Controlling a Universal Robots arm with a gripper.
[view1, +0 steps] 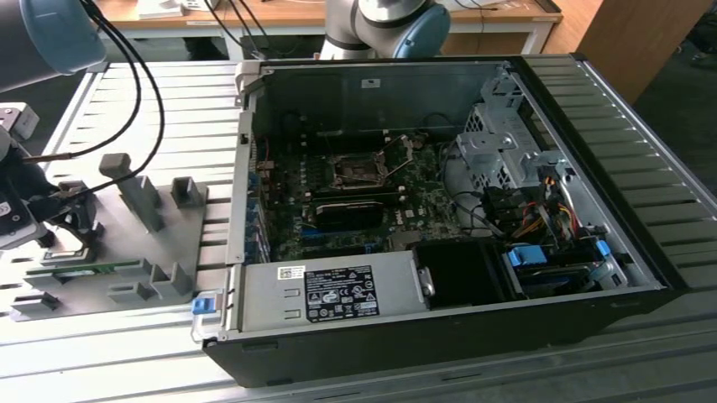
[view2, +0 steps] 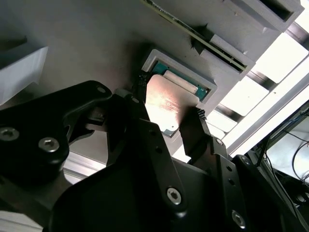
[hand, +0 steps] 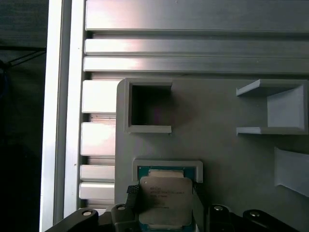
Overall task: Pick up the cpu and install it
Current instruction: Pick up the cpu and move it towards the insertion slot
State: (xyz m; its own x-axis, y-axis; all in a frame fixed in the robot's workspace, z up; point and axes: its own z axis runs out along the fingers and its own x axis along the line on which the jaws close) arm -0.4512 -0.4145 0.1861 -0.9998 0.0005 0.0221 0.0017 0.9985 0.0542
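grey plastic fixture plate [hand: 227,154] with raised holders lies on the slotted aluminium surface [view1: 146,84]; the small flat square cpu [hand: 166,198], with a shiny silver metal top and a thin green rim, sits in a shallow grey framed pocket of that plate, near the plate's edge; the pocket's rim shows around one end of the chip.

in both wrist views the jaws straddle the cpu, drawn in to its width, with one black finger [view2: 193,133] against each of two opposite edges; the grip appears made, with the cpu not lifted out of the pocket.

just beside that pocket on the plate stands a square grey open-topped holder [hand: 149,106], dark inside; a long narrow green circuit-board strip [view2: 200,36] stands on edge in slotted holders of the plate, near the cpu pocket.

a black open-sided computer case [view1: 448,353] lies on the surface just beside the plate, on the exterior view's right of it; inside the case, well apart from the plate, a green motherboard [view1: 426,210] carries a black square socket with a metal frame [view1: 358,172].
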